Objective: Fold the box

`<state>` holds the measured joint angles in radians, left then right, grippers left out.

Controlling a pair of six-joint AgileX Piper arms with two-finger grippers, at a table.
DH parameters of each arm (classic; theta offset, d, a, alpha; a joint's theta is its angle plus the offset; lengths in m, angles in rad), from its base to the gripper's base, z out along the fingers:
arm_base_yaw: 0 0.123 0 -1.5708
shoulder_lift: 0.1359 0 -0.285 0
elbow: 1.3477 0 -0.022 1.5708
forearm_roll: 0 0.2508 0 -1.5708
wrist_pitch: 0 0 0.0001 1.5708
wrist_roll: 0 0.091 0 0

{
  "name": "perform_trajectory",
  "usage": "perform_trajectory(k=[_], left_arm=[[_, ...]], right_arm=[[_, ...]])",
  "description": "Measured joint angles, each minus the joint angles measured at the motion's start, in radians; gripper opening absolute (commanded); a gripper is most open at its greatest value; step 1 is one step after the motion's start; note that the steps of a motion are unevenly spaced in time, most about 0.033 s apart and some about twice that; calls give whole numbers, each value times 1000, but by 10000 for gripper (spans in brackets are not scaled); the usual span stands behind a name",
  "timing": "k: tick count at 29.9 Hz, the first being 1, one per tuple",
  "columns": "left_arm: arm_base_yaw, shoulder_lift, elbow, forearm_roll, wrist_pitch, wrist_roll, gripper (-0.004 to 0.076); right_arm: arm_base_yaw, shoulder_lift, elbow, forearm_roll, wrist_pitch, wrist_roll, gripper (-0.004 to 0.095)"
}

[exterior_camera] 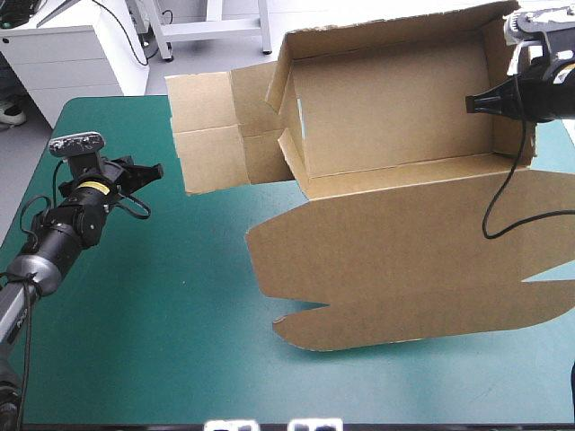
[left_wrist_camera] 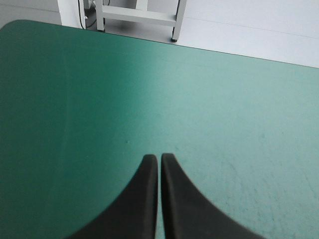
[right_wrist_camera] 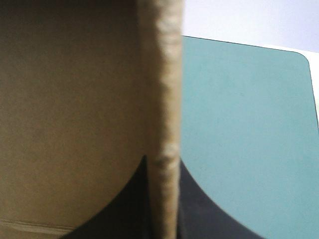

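The brown box (exterior_camera: 395,171) hangs lifted and tilted over the table's right half, a tray with raised walls, its lid (exterior_camera: 404,269) hanging flat toward the front and side flaps (exterior_camera: 225,135) sticking out leftward. My right gripper (exterior_camera: 474,103) is shut on the box's right wall; in the right wrist view the wall's edge (right_wrist_camera: 167,124) runs between the black fingers (right_wrist_camera: 199,209). My left gripper (exterior_camera: 154,171) hovers shut over the bare teal-green cover at the left, apart from the box; its fingertips (left_wrist_camera: 159,160) meet with nothing between them.
The teal-green table (exterior_camera: 162,323) lies bare at the left and front. A black cable (exterior_camera: 503,206) droops from the right wrist across the box. Beyond the far edge stand a white cabinet (exterior_camera: 63,54) and a metal frame's legs (exterior_camera: 216,27).
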<state>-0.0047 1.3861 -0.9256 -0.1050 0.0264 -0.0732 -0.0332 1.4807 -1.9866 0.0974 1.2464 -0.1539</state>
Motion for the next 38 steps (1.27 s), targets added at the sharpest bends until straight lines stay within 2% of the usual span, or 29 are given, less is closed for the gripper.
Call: perform_trajectory(k=[5, 9, 16, 18, 24, 27, 32, 38], left_arm=[[-45, 43, -25, 1, -8, -45, 15], [-113, 41, -39, 42, 38, -6, 15], [-200, 39, -98, 44, 306, 94, 15], [-202, 39, -114, 14, 304, 97, 15], [-203, 51, -140, -143, 175, 121, 15], [-204, 86, -156, -262, 155, 172, 15], [-204, 133, -189, -622, 190, 423, 15], [-185, 167, -248, -1267, 324, 996, 15]], right_arm=[[0, 0, 0, 26, 0, -15, -20], [0, -1, 0, 26, 0, -30, -20], [0, -2, 0, 26, 0, -37, -20], [0, -2, 0, 26, 0, -37, -20], [0, -2, 0, 37, 0, -39, -20], [0, -2, 0, 60, 0, -47, -20], [0, -2, 0, 75, 0, -52, -20], [-1, -4, 0, 71, -1, -52, -18]])
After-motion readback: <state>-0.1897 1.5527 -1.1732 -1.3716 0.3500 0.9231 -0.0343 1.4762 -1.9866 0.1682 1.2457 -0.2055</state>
